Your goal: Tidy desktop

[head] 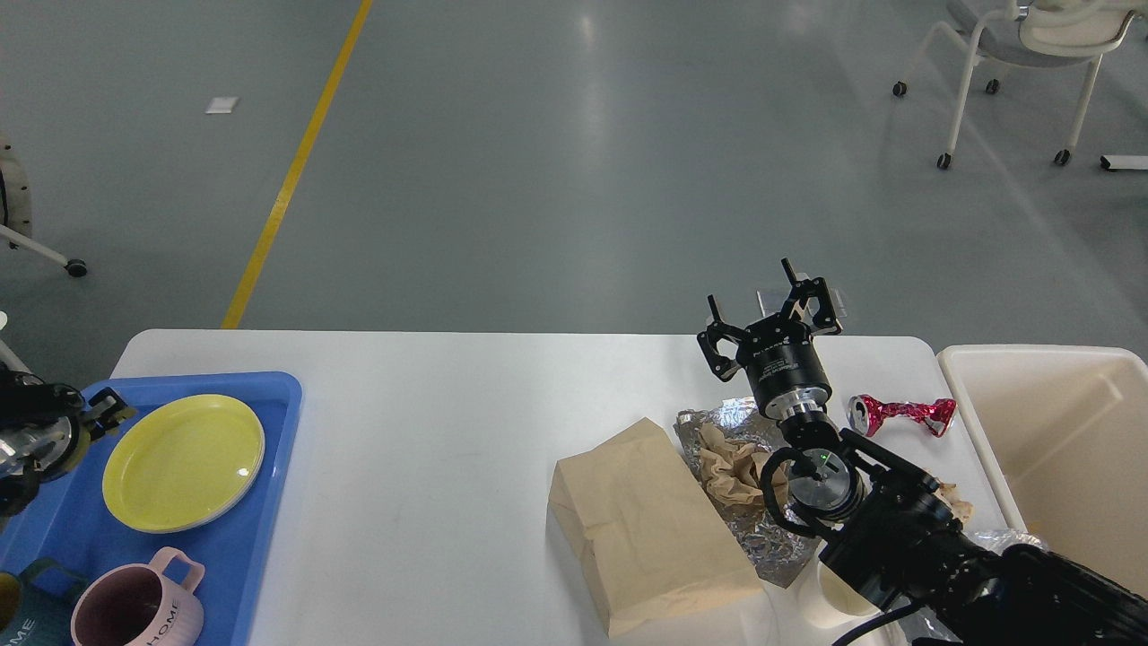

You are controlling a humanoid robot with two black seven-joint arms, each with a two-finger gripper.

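We're looking down over the desktop (430, 422), the wide white tabletop that fills the lower half of the view, with grey floor beyond its far edge. Our right gripper (771, 309) is up over the far right part of it, fingers spread apart and nothing between them. Below the arm there's a brown paper bag (641, 529) lying flat on the white surface, and just beside it, on the right, a sheet of crumpled foil (749, 525) with a wad of brown paper (731, 467) sitting on top. A crushed pink can (901, 414) lies near the right edge, apart from the foil. A white cup (830, 597) peeks out under our right arm at the front; most of it is hidden.

Off the right end, the cream bin (1040, 431) stands right against the table. Over on the left, the blue tray (269, 431) carries a yellow plate (184, 462) and, nearer us, a pink mug (134, 610). Our left gripper (106, 411) hovers at the tray's left edge, beside the plate, seen small and dark, so we cannot tell whether it is open or closed.
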